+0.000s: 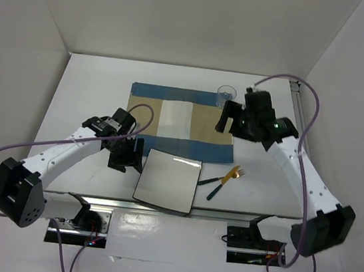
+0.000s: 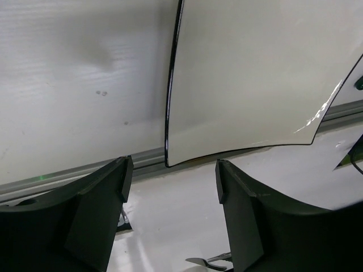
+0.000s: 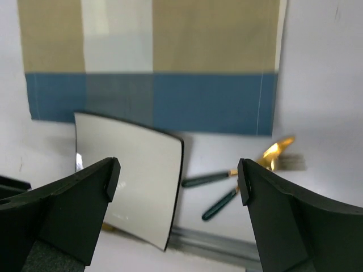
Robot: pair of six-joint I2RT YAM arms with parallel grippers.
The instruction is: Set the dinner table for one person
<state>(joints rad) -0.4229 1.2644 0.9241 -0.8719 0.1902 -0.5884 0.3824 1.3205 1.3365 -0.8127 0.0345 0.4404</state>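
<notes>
The white dinner table (image 1: pixel 94 91) carries a blue-and-tan placemat (image 1: pixel 180 122) at its middle. A square glossy white plate (image 1: pixel 168 181) lies in front of the placemat, and its near edge reaches over the table's front rail. Two green-handled, gold-headed pieces of cutlery (image 1: pixel 224 179) lie right of the plate. My left gripper (image 1: pixel 127 159) is open and empty just left of the plate (image 2: pixel 249 79). My right gripper (image 1: pixel 225 120) is open and empty above the placemat's right end; its view shows the placemat (image 3: pixel 153 62), the plate (image 3: pixel 130 175) and the cutlery (image 3: pixel 227 187).
A small clear glass (image 1: pixel 225 95) stands at the placemat's far right corner, close to the right gripper. The metal front rail (image 2: pixel 74 173) runs along the table's near edge. White walls enclose the table at the back and sides.
</notes>
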